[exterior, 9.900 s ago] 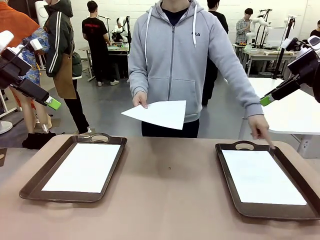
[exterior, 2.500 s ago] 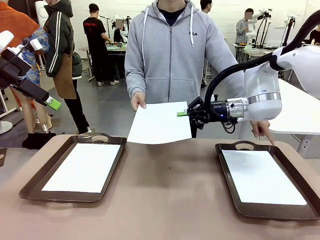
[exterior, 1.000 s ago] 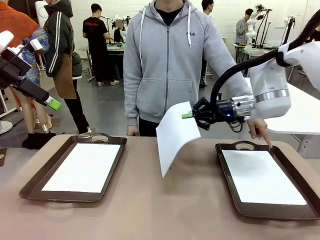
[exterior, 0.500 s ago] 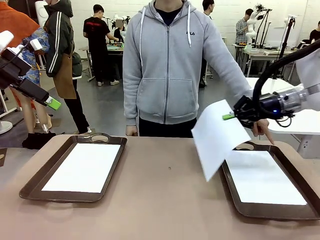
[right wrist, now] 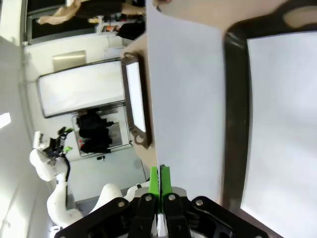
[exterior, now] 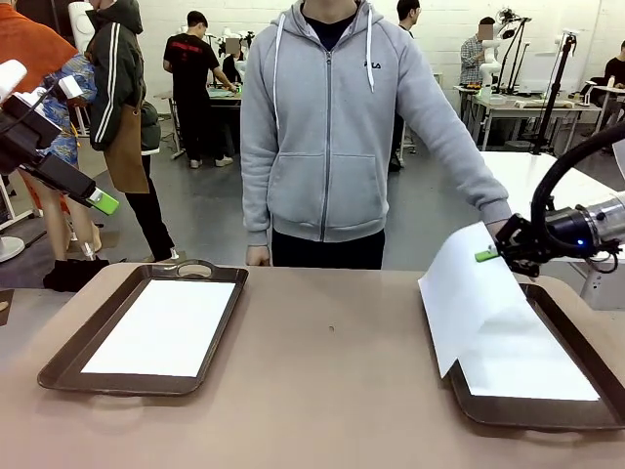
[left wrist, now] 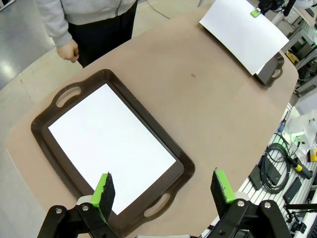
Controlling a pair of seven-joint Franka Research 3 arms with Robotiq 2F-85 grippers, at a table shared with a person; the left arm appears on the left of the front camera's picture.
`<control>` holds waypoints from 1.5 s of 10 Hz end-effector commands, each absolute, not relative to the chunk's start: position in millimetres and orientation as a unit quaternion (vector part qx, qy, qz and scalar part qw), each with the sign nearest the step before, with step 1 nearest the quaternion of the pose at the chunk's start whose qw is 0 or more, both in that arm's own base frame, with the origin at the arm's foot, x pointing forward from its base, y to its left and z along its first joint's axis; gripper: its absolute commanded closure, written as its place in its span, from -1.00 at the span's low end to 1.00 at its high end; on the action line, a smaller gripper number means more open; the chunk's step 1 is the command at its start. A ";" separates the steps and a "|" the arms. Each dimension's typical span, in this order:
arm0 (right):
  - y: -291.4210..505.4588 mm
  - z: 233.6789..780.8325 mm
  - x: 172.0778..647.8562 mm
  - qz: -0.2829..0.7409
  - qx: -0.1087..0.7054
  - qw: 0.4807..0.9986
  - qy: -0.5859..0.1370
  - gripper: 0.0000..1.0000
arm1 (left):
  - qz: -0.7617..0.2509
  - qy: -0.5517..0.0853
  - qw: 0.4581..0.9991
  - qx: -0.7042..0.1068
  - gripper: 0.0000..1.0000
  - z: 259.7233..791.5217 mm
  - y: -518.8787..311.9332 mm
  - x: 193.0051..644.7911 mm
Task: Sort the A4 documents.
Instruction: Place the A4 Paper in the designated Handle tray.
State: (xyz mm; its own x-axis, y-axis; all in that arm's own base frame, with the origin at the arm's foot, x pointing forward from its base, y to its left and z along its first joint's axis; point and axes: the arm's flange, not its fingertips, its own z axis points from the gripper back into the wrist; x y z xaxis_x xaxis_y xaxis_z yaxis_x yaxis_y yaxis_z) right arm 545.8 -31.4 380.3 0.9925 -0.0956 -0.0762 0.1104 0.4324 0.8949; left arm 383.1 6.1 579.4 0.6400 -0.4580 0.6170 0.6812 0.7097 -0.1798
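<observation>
My right gripper point(exterior: 485, 255) is shut on the top edge of a white A4 sheet point(exterior: 469, 293). The sheet hangs tilted over the left rim of the right tray point(exterior: 576, 415), where another sheet point(exterior: 532, 357) lies flat. In the right wrist view the pads point(right wrist: 160, 178) pinch the held sheet point(right wrist: 185, 99) beside the tray rim point(right wrist: 233, 99). The left tray point(exterior: 59, 366) holds a white sheet point(exterior: 166, 327). My left gripper point(exterior: 103, 202) is raised at the far left, open. Its fingers point(left wrist: 104, 191) stand apart above that tray point(left wrist: 163, 144) and its sheet point(left wrist: 109, 148).
A person in a grey hoodie stands at the far side of the table. One hand point(exterior: 258, 256) rests at the table edge, the other point(exterior: 503, 230) is just behind my right gripper. Bare brown tabletop point(exterior: 332, 371) lies between the two trays.
My right gripper has carried the sheet rightward and lower, from mid-table to over the right tray's left rim. The left arm has stayed still.
</observation>
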 end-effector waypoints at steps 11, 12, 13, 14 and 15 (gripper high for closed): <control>-107.3 303.4 561.9 0.014 0.379 0.924 0.043 0.98 | -0.323 -0.276 0.882 -0.204 -1.00 578.7 6.0 381.8; -108.6 302.4 562.1 0.003 0.378 0.925 0.035 0.98 | -0.323 -0.276 0.882 -0.204 -1.00 578.7 6.0 381.8; -109.6 300.7 561.9 -0.006 0.377 0.926 0.030 0.98 | -0.323 -0.276 0.882 -0.204 -1.00 578.7 6.0 381.8; -109.3 299.5 561.5 -0.008 0.375 0.927 0.026 0.98 | -0.323 -0.276 0.882 -0.204 -1.00 578.7 6.0 381.8; -109.3 298.7 560.7 -0.010 0.371 0.928 0.025 0.98 | -0.323 -0.276 0.882 -0.204 -1.00 578.7 6.0 381.8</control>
State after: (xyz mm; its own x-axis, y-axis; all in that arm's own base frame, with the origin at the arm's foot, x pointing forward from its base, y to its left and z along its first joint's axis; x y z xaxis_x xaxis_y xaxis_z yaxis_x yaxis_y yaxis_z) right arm 565.3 -114.9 301.5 0.9983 0.0265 -0.0517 0.0170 0.7180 0.6958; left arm 383.1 6.0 579.3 0.6400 -0.4580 0.6170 0.6812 0.7097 -0.1798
